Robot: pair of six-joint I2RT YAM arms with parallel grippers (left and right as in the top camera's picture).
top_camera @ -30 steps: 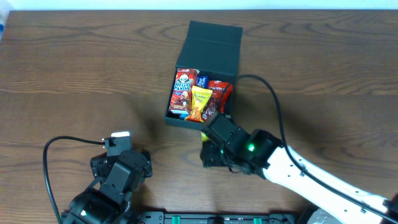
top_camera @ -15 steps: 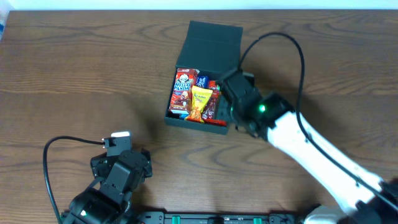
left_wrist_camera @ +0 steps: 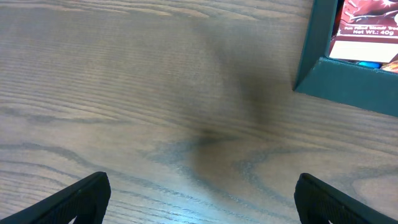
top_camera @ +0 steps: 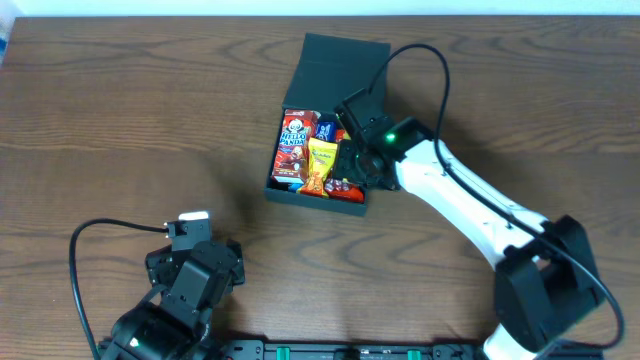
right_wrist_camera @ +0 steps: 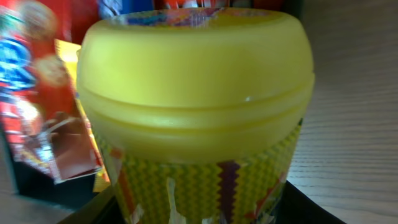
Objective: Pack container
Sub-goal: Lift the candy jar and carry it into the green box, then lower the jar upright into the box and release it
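Observation:
The container [top_camera: 312, 195] is a dark teal box in the middle of the table, its flap lid [top_camera: 342, 72] folded back. Inside lie a Hello Panda packet [top_camera: 294, 140], a yellow packet [top_camera: 321, 165] and red packets [top_camera: 352, 138]. My right gripper [top_camera: 360, 160] hangs over the box's right side, shut on a tub with a yellow lid and a zigzag wrap [right_wrist_camera: 196, 93] that fills the right wrist view. My left gripper [left_wrist_camera: 199, 200] rests low at the front left, open and holding nothing. The box's near corner [left_wrist_camera: 316, 59] shows at the top right of the left wrist view.
A black cable [top_camera: 440, 85] loops from the right arm past the box's right side. Another cable [top_camera: 78, 250] curls beside the left arm. Bare wood table [top_camera: 130, 120] lies to the left and right of the box.
The right arm has swung from the table in front of the box up over the box's right side, carrying the tub. The left arm has not moved.

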